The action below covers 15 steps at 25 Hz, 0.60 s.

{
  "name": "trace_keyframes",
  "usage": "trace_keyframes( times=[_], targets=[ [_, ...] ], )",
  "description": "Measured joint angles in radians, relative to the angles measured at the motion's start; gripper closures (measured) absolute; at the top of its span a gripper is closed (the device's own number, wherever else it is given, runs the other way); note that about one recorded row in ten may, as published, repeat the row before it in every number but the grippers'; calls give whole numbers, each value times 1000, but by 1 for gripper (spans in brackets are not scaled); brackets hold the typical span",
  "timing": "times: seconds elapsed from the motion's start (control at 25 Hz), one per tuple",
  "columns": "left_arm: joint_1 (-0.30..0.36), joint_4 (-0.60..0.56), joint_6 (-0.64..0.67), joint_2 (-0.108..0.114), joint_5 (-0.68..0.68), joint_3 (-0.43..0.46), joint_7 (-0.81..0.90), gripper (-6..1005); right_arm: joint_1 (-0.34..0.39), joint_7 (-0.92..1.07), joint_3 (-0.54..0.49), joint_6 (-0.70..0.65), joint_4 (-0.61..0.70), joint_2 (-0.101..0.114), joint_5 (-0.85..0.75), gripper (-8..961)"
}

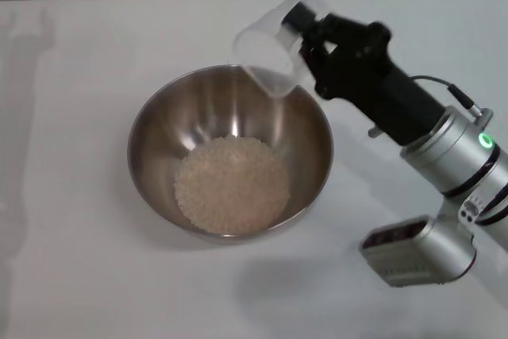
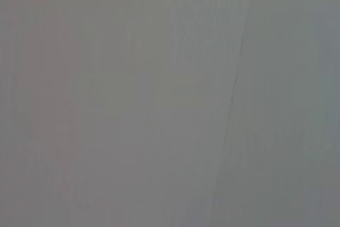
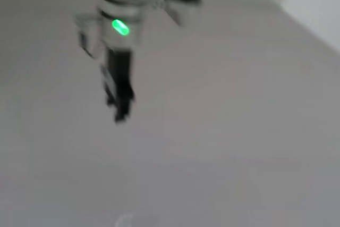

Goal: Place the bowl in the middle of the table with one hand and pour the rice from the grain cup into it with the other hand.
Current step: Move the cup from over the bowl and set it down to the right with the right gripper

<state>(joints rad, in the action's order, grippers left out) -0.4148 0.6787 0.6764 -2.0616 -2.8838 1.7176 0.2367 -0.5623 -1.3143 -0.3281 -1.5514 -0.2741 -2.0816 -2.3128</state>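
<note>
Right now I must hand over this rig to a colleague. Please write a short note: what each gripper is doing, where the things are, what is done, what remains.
Right gripper: shut on the cup, holding it tipped over the far rim of the bowl.
Left gripper: seen only in the right wrist view, hanging off to the side above bare table; whether it holds anything cannot be told.
Bowl: on the table, about mid-table.
Rice: a heap in the bowl's bottom; the cup looks empty.
Done: bowl placed, rice poured.
Left: probably only to right the cup and set it down.
</note>
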Motion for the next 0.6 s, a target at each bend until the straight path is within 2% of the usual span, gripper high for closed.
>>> trace_keyframes(
  times=[0.04,0.08,0.12,0.16,0.24,0.32,0.6],
  targets=[
    [1,4,0,0,0,-2,0,495,17,49,-63,7,-35,-2,0,936],
    [1,4,0,0,0,-2,0,495,17,49,-63,7,-35,-2,0,936],
    [1,7,0,0,0,-2,1,495,35,101,-123,11,-76,-3,0,936],
    [1,7,0,0,0,-2,1,495,35,101,-123,11,-76,-3,0,936],
    [2,11,0,0,0,-3,4,495,60,186,-197,29,-127,-3,0,936],
    [1,11,0,0,-1,-4,9,495,73,234,-228,40,-142,-4,0,936],
    [3,19,0,0,-3,-6,13,496,100,324,-240,43,-179,-5,45,936]
  ],
)
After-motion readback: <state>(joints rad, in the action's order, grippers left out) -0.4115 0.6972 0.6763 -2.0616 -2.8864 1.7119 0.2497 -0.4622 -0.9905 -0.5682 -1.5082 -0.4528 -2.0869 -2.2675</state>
